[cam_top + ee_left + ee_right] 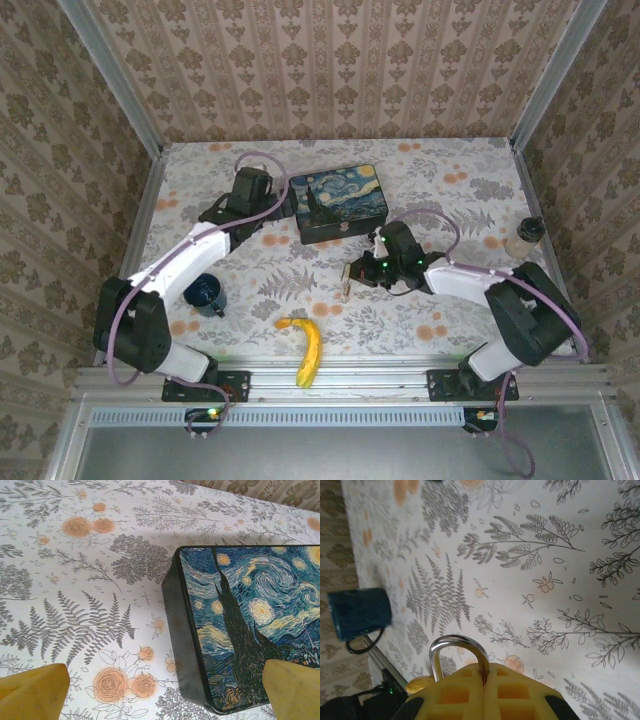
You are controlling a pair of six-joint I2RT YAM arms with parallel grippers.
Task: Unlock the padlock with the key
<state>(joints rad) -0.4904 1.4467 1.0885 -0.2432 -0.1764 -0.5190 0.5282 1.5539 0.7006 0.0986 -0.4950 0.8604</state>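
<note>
The right gripper (485, 680) has its yellow foam pads pressed together on the tiny brass padlock with a silvery U-shaped shackle (455, 639). The shackle's arch pokes out past the fingertips toward 12 o'clock in the wrist view, above the flowered tablecloth (570, 605). From above, the padlock sits at this gripper's 9 o'clock tip. The left gripper (162, 691) hangs spread wide just left of the dark starry-night painted tin box (240, 620).
</note>
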